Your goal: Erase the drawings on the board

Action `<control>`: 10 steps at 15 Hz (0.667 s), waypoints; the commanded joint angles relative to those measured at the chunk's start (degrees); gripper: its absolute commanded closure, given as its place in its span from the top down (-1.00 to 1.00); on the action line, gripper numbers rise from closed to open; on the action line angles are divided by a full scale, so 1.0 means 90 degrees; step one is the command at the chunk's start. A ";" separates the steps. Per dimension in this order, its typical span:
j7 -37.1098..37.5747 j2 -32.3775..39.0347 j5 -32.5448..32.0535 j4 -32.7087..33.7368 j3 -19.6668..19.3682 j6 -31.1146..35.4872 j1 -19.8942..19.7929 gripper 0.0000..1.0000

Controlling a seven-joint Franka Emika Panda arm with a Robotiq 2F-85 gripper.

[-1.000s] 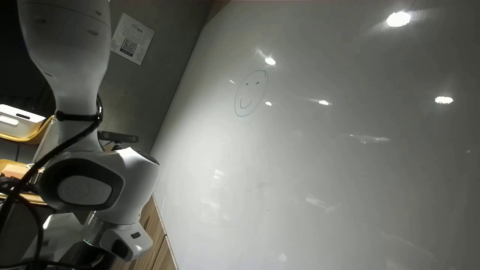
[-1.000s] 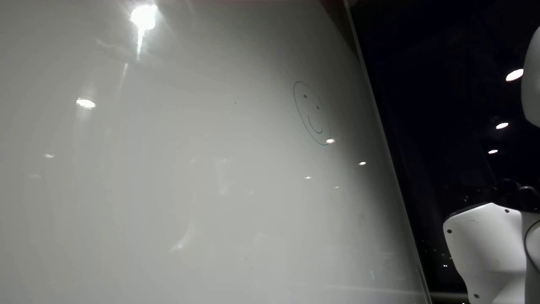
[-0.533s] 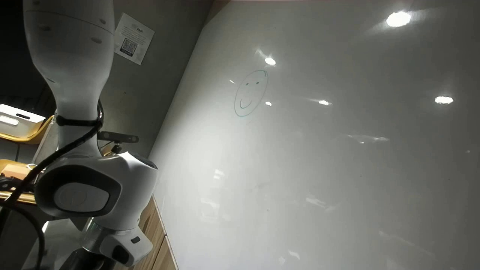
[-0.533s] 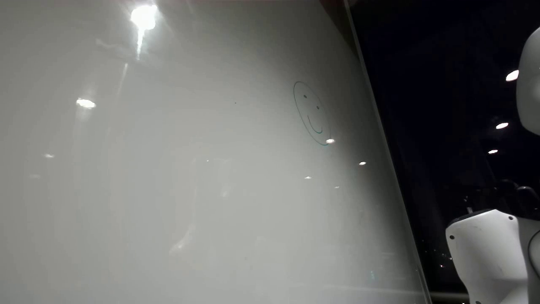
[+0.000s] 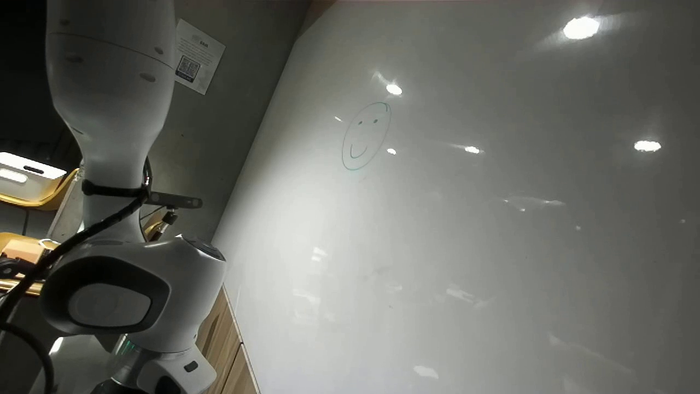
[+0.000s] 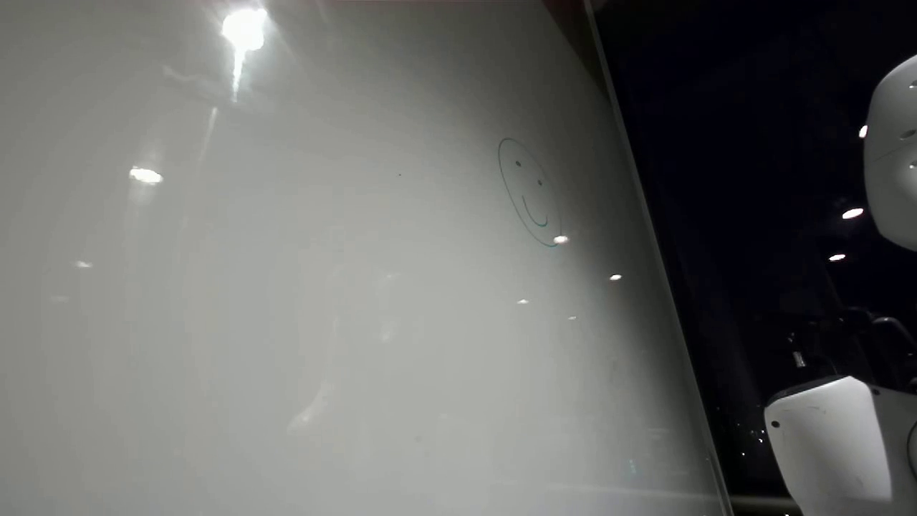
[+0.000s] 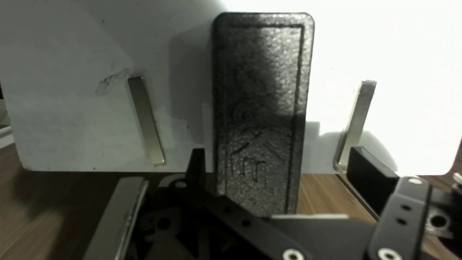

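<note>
- In an exterior view, a grey wall (image 5: 246, 54) carries a white paper sign (image 5: 203, 57), hanging tilted, with a square printed code (image 5: 187, 68).
- Below, wood-grain panels (image 5: 221, 328) meet at a thin seam.
- Toward the left edge, two yellow pieces (image 5: 49, 200) stand one above the other, their kind unclear; a white box (image 5: 24, 189) shows at the upper one.
- In an exterior view, a near-black area (image 6: 716, 179) fills the right side, dotted with oval lights (image 6: 852, 213); whether it is a window cannot be told.
- The wrist view shows a brown wood surface (image 7: 332, 198), floor or furniture unclear.
</note>
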 commanded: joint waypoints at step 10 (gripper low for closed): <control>0.0064 -0.0089 -0.0304 0.0017 -0.0044 0.0102 0.0059 -0.36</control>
